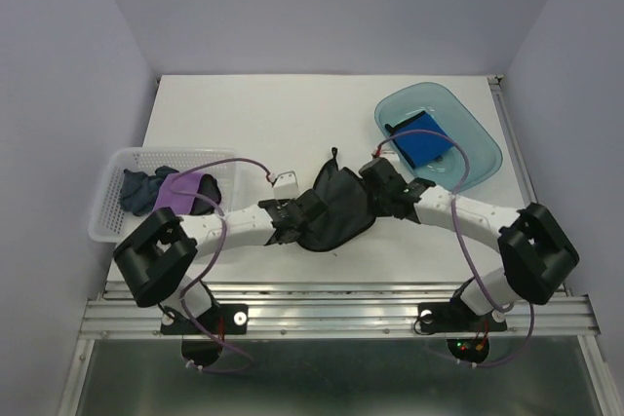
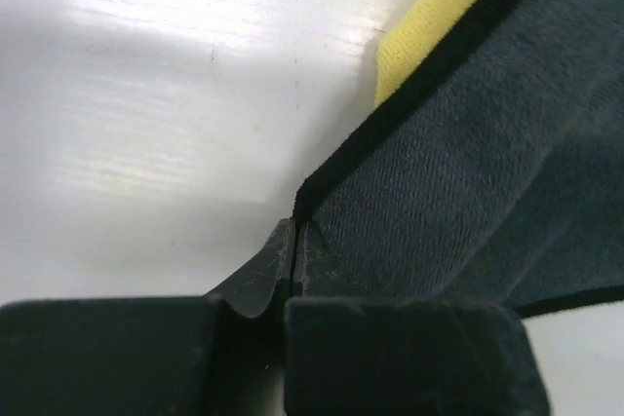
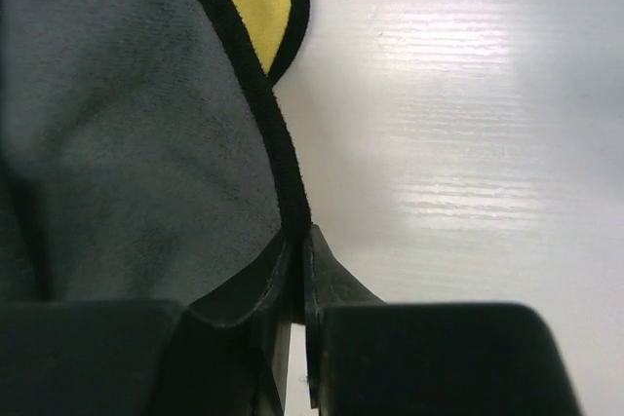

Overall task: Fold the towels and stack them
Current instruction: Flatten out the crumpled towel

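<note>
Both arms angle inward toward the middle, forearms low and stretched out. The left gripper (image 2: pixel 294 233) is pinched tight on a corner of the dark grey towel (image 1: pixel 336 204). The right gripper (image 3: pixel 298 241) is clamped on its black-edged hem, fingers pressed together.

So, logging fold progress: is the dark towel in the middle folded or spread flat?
Neither: the dark towel is rumpled with an uneven outline, pinched at its black edging by the left gripper and the right gripper.

Mid-table (image 1: pixel 253 114): held towel (image 1: pixel 336 207) spans between left gripper (image 1: pixel 283 221), pinching its left edge, and right gripper (image 1: pixel 382 182), pinching its right edge. Basket (image 1: pixel 102 226) sits at the left, left-hand towel (image 1: pixel 141 187) beside right-hand towel (image 1: pixel 185 192) inside. Tray (image 1: pixel 483 143) sits far right, behind the right gripper, folded towel (image 1: pixel 421 143) in it.
</note>
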Robot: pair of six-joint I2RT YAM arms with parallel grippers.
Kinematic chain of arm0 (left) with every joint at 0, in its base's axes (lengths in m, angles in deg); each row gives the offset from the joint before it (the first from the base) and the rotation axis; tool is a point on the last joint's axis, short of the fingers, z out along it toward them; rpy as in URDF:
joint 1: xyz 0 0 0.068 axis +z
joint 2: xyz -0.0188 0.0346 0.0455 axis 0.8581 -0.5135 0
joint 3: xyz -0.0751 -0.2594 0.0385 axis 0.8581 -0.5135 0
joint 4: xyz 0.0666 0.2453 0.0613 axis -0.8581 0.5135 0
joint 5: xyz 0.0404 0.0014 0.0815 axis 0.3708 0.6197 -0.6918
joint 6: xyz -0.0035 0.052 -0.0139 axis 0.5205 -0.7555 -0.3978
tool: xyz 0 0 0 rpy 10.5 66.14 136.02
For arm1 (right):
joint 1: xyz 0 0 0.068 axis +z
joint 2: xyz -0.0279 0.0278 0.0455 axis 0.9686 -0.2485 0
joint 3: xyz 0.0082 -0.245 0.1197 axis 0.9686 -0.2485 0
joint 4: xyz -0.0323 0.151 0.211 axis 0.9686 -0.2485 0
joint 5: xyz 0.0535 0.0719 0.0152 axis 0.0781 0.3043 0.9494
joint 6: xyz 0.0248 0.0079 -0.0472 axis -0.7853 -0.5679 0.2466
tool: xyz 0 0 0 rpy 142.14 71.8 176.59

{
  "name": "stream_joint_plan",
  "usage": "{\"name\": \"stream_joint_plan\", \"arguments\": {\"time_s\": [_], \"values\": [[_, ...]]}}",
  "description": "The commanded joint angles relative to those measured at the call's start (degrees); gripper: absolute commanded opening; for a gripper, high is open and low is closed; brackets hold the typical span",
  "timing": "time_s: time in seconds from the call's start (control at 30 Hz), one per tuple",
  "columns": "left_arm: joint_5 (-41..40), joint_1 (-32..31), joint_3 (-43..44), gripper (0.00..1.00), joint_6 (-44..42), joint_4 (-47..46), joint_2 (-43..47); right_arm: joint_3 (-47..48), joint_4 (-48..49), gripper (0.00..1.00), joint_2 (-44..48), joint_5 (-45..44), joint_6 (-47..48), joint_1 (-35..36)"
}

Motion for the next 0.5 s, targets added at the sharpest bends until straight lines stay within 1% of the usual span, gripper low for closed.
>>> {"name": "stream_joint_plan", "arguments": {"time_s": [0.0, 0.03, 0.07, 0.1, 0.13, 0.2, 0.23, 0.33, 0.43, 0.47], "values": [[-6.0, -2.14, 0.19, 0.0, 3.0, 9.17, 11.71, 0.23, -1.4, 0.07, 8.96, -0.25, 1.57, -0.19], [-6.53, -2.23, 0.19, 0.0, 3.18, 9.09, 16.78, 0.58, -1.75, 0.02, 12.98, 0.19, 2.18, -0.28], [-7.15, -2.23, 0.28, 0.0, 3.44, 9.09, 19.53, 0.58, -1.84, 0.01, 15.02, 0.54, 2.19, -0.28], [-8.03, -2.32, 0.45, 0.0, 3.44, 8.74, 22.08, 1.02, -1.93, 0.01, 16.96, 1.16, 2.45, -0.19], [-8.56, -2.32, 0.8, 0.0, 2.75, 7.78, 26.89, 1.2, -1.58, 0.01, 21.06, 1.68, 3.06, -0.19], [-9.18, -2.32, 1.24, 0.0, 1.34, 5.93, 31.23, 2.25, -0.88, 0.01, 24.52, 3.26, 3.5, -0.28], [-9.35, -2.32, 1.24, 0.0, -0.58, 2.96, 34.9, 2.95, -0.79, 0.01, 25.84, 3.79, 3.68, -0.28], [-11.28, -2.32, 2.46, 0.0, -4.19, -0.92, 38.62, 6.54, -1.48, 0.01, 28.22, 5.28, 4.29, -0.28], [-14.97, -2.23, 5.63, 0.0, -5.78, -0.76, 37.67, 9.62, -1.93, 0.01, 27.18, 3.98, 5.17, -0.28], [-16.2, -2.23, 7.99, 0.0, -6.4, -0.84, 36.18, 12.07, -2.28, 0.01, 26.39, 1.19, 5.7, -0.19]]}}
